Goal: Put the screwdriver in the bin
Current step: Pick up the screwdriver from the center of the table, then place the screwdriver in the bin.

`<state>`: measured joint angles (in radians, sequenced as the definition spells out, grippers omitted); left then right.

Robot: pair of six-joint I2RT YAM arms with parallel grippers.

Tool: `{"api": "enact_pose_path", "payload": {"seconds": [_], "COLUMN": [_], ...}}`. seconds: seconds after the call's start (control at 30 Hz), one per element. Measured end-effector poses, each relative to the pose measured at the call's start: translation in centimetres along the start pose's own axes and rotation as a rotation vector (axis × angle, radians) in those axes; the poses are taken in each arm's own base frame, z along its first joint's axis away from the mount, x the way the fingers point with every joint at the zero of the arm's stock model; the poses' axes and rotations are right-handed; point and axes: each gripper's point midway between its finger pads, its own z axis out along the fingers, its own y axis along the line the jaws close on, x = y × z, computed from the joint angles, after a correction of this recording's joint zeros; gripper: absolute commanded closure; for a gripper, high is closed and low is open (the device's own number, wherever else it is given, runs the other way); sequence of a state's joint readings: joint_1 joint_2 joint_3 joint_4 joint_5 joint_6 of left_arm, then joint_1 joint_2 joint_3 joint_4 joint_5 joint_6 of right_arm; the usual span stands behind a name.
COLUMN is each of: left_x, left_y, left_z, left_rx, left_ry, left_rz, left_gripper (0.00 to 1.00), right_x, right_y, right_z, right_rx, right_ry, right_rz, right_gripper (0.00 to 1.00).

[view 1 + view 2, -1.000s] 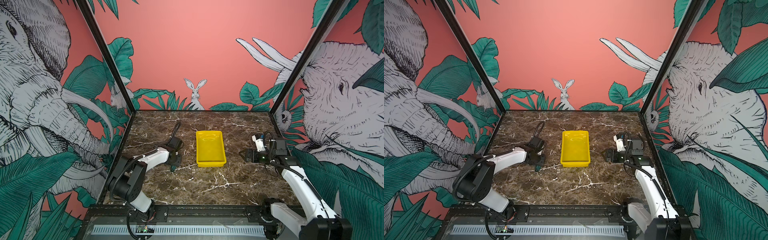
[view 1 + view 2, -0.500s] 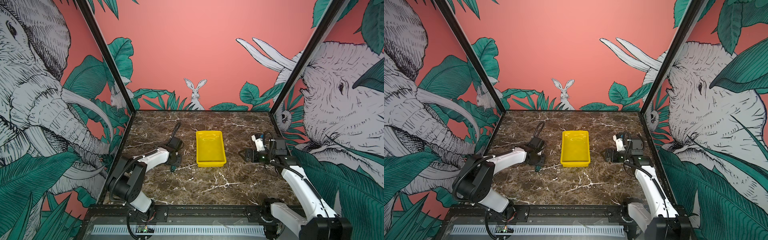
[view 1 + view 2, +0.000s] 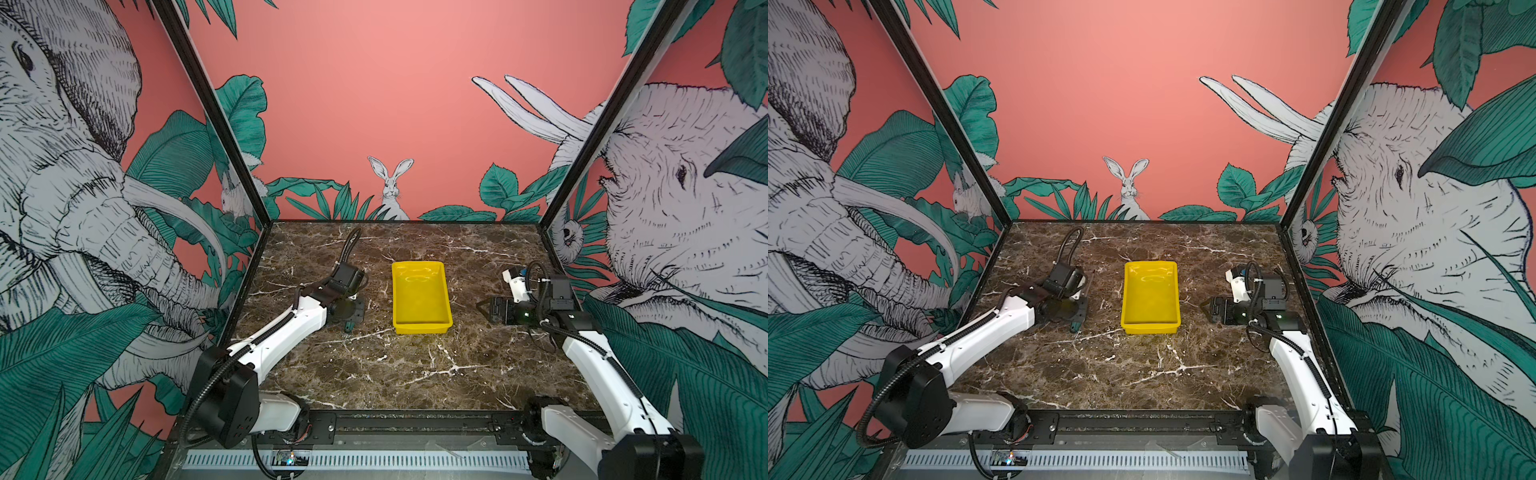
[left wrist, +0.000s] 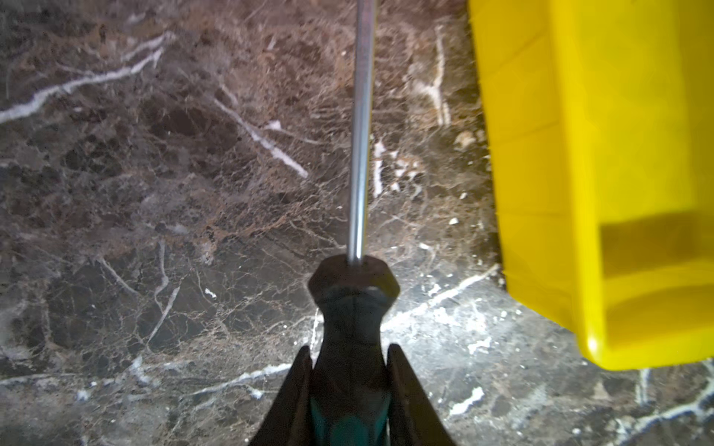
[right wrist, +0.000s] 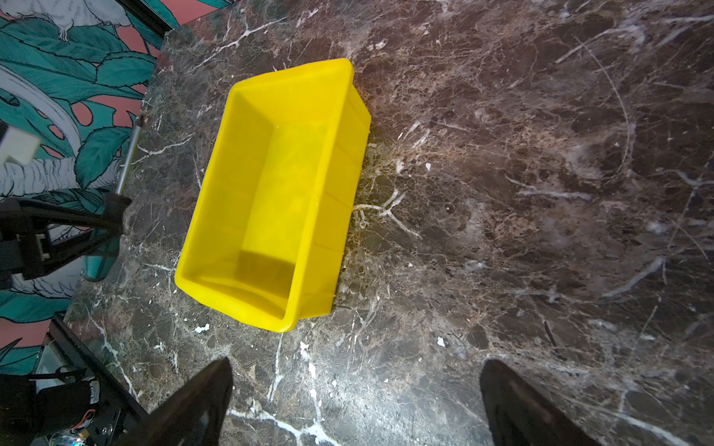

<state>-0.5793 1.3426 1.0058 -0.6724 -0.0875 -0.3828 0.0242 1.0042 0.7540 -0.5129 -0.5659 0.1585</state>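
My left gripper [image 4: 349, 349] grips the screwdriver [image 4: 357, 216] beside the bin [image 3: 422, 329]
It is clamped tight on the green-and-black handle, shaft just outside the yellow bin's left wall; my right gripper [image 5: 357, 363] stands wide apart, holding nothing, right of the bin.

The dark marble tabletop [image 3: 415, 374] is being lit evenly from above. Glare is being reflected inside the shallow yellow plastic bin [image 3: 417, 272]. The left wrist view is being softly blurred.
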Motion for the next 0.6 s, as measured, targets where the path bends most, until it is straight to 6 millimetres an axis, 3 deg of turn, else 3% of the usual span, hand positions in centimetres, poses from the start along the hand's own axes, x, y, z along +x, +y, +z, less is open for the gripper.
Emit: {"api": "enact_pose_path", "payload": {"seconds": [0.17,0.27,0.43,0.6], "left_x": [-2.9,-4.4,-5.4,-5.0], "left_y": [-6.0,-10.2,-14.8,-15.5], "left_z": [-2.2,-2.2,0.7,4.6], "left_rx": [0.088,0.141,0.183,0.146], "left_ry": [-0.061,-0.078,-0.058,-0.008], "left_rz": [0.099,0.154,0.185,0.190], "left_gripper": [1.00,1.00,1.00,1.00], "right_x": [0.1,0.1,0.1,0.1], "right_y": [0.0,0.1,0.1,0.1], "right_z": [0.1,0.1,0.1,0.1], "right_rx": [-0.003,-0.007,-0.007,-0.007], "right_ry": [0.005,0.005,0.005,0.005], "right_rz": [0.005,0.007,0.009,0.009], "right_gripper": [0.00,0.01,0.01,0.01]}}
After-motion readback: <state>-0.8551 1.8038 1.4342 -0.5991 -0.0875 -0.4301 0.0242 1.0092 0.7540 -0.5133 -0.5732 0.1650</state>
